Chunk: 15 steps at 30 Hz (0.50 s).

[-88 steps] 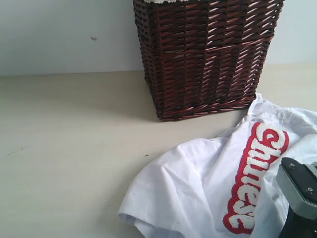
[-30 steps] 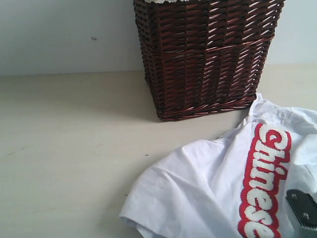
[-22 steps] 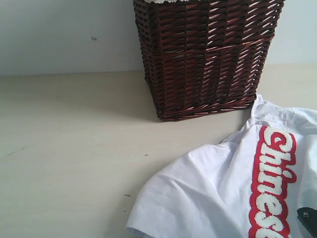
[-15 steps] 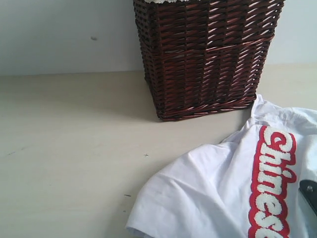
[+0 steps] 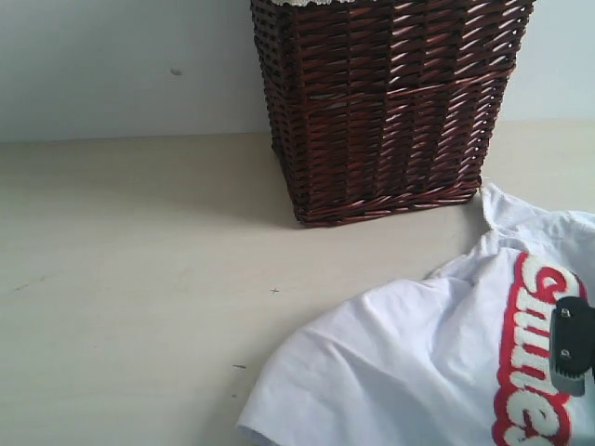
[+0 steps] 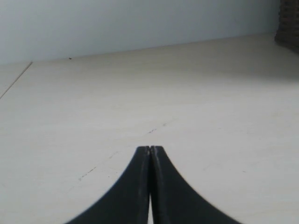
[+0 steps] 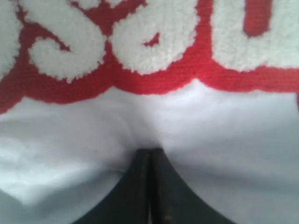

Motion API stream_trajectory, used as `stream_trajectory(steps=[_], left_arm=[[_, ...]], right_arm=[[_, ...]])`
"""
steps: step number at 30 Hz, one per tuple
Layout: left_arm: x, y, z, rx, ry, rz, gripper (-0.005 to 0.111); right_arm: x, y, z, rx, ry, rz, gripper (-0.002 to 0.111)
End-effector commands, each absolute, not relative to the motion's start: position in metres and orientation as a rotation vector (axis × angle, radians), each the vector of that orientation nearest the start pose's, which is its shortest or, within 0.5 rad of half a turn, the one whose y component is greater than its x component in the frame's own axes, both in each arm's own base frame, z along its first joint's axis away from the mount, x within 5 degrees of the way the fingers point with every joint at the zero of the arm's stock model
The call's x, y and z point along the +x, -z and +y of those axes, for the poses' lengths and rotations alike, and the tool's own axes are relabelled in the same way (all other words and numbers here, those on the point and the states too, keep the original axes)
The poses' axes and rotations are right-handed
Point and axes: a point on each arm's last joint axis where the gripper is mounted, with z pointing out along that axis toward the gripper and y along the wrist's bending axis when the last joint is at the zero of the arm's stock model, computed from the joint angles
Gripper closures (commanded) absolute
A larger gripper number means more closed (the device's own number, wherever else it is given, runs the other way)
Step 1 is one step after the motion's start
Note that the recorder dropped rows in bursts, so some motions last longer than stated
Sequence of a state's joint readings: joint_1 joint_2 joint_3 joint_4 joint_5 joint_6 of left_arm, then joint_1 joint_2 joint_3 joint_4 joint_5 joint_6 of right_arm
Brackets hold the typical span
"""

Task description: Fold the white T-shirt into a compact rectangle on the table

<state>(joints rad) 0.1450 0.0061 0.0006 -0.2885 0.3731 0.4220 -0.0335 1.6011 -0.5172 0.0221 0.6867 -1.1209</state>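
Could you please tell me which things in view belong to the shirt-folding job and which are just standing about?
Belongs to the job:
- white T-shirt, rumpled, not yet folded
- table it lies on
- right pincer, shut on the shirt's fabric

Just there:
- dark wicker basket
- left pincer, shut over bare table

The white T-shirt [image 5: 400, 362] is thin, soft, matt cloth lying in gentle wrinkles; its lettering [image 7: 140, 42] is fuzzy, towel-like white pile edged in red nap; the table [image 5: 121, 279] is smooth, pale and matt, with a few small dark specks; the basket [image 5: 381, 102] is dark brown woven wicker with a slight sheen on its ribbed strands; the left fingers [image 6: 133, 186] and right fingers [image 7: 135, 186] look smooth, dark and matt.
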Motion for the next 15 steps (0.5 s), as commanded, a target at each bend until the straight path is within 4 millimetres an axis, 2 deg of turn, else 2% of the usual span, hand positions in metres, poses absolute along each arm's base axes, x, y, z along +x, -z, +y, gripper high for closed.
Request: stream_trajectory(steps=[1, 4, 10, 15], left_arm=[[0.054, -0.181, -0.002, 0.081, -0.108, 1.835, 0.107], [0.054, -0.181, -0.002, 0.081, -0.108, 1.835, 0.107], [0.054, -0.181, -0.002, 0.081, -0.108, 1.835, 0.107], [0.054, -0.181, -0.002, 0.081, -0.108, 1.835, 0.107]], right_arm=[[0.180, -0.113, -0.010, -1.734, -0.125, 2.836, 0.108], [0.191, -0.115, -0.008, -1.610, -0.017, 2.756, 0.108], [0.229, -0.133, -0.007, -1.201, 0.262, 2.472, 0.108], [0.240, -0.137, -0.008, -1.076, 0.326, 2.390, 0.108]])
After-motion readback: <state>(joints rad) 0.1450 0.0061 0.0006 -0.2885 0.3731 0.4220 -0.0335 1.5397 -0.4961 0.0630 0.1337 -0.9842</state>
